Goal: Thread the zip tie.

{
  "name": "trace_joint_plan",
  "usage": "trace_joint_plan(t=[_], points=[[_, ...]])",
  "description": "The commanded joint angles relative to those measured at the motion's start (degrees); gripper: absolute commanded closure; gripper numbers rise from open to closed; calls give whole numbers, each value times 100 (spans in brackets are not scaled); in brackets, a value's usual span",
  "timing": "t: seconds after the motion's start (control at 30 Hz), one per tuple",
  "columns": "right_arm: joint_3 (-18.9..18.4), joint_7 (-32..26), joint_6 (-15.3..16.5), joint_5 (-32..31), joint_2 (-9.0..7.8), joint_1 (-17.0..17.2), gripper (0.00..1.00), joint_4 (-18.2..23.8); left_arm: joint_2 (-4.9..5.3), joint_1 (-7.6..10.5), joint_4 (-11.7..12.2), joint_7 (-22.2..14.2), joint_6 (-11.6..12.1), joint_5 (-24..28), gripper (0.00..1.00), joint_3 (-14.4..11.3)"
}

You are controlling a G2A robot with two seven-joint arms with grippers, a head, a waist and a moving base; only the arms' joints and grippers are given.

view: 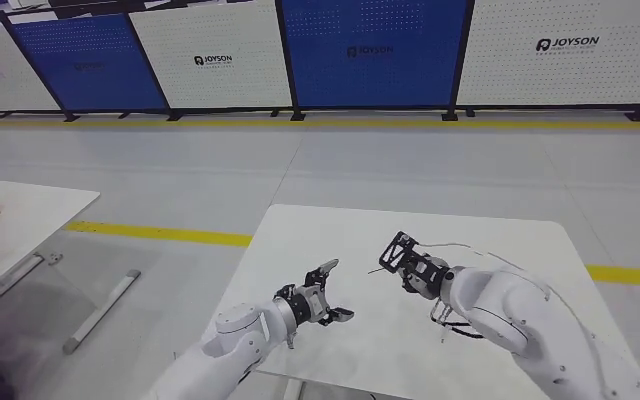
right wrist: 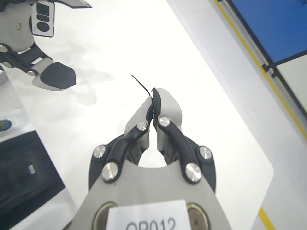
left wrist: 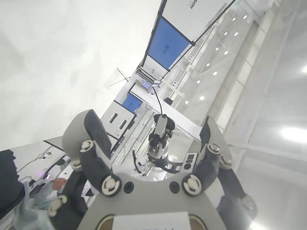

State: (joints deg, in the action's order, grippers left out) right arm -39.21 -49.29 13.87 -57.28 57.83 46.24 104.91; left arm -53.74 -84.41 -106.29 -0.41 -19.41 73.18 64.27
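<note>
A strip of white bench [view: 300, 240] lies between the left gripper [view: 342, 290] and the right gripper [view: 393, 252], which are near but apart. Into that gap pokes the thin zip tie [right wrist: 141, 84], pinched in the right fingers [right wrist: 170, 104]. The left fingers [right wrist: 57, 76] stand spread wide, the broad gap between them facing the tie

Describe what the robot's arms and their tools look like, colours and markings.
The left arm and right arm have smooth white shells; black cables run beside the right one. The left tool and right tool have silver fingers, black pads, black links on round silver pins, white labels.
</note>
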Motion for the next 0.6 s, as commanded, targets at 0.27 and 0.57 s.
trace_joint_plan(t=[0.27,0.57], points=[[596,-11,561,-645,220,-375,100,35,32,317,116,163,-7,723,0,-355],[596,-11,561,-645,220,-375,100,35,32,317,116,163,-7,723,0,-355]])
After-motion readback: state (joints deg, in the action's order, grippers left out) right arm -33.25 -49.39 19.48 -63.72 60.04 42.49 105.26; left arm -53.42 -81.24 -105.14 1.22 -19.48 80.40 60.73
